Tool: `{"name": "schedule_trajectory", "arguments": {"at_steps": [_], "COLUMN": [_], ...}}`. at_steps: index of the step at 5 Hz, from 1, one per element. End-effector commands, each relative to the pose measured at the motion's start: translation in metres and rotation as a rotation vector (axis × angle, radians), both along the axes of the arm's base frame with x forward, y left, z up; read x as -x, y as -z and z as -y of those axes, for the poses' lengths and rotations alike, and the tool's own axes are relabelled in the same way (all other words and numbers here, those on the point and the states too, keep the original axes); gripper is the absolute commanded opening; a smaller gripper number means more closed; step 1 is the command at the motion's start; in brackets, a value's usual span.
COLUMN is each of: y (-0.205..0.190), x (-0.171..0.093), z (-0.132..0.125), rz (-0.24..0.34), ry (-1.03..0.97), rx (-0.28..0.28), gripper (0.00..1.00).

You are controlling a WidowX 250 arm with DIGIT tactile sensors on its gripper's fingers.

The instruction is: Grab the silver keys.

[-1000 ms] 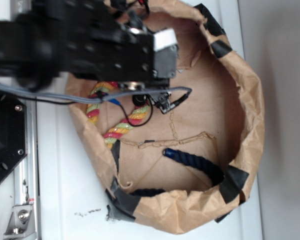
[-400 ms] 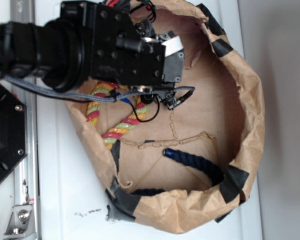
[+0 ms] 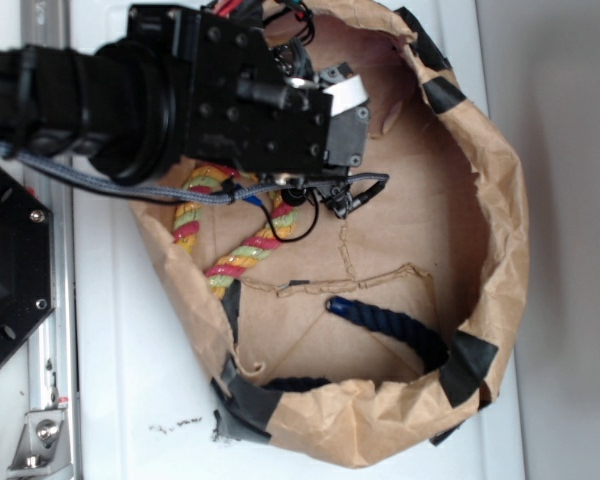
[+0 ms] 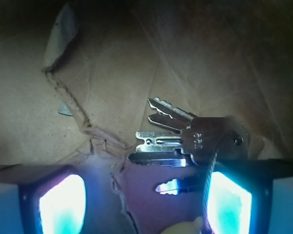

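Item: silver keys (image 4: 190, 141). Location: on the brown paper floor of the paper bin (image 3: 500, 250), under the robot's wrist near the bin's far wall. You see them only in the wrist view; in the exterior view the arm hides them. Several blades fan out toward the left of the wrist view, with the heads bunched on the ring at the right.

Item: gripper (image 4: 146, 207). State: fingers spread wide, nothing between them. The glowing pads sit low in the wrist view, the one on the right (image 4: 229, 202) overlapping the head end of the bunch, the one on the left (image 4: 63, 204) well apart from it. The bunch lies off-centre toward the right pad, not midway. Whether the pads already touch the paper cannot be told.

Item: multicoloured rope (image 3: 235, 255). Location: near the bin's left wall, partly under the arm. Item: dark blue rope (image 3: 390, 325), along the near wall. Item: a pale yellow rounded thing (image 4: 185, 228) at the bottom edge of the wrist view, too little shown to name.

Step in hand, as judged: final approach over the keys, grasp not yet made.

Next move, as judged: you should shift the gripper so the bunch sits between the pads, lower to the paper, then close. Flat keys on soft paper may slip or the pad may land on top of them.
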State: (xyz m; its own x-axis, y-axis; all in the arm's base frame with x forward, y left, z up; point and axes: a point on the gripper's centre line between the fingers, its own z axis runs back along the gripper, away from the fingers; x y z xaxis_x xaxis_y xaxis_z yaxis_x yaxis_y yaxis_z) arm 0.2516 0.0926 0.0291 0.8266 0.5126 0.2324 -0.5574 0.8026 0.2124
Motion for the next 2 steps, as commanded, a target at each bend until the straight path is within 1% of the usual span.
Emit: {"name": "schedule_trajectory", "arguments": {"at_steps": [1,2], "y": [0.0137,0.0101], "x": [0.009,0.0088], "z": [-0.0325,-0.0279], "rz": [-0.005,0.003], "ry": [-0.047,-0.018], "rx": [-0.032,-0.021], "gripper": [0.0,0.0]}}
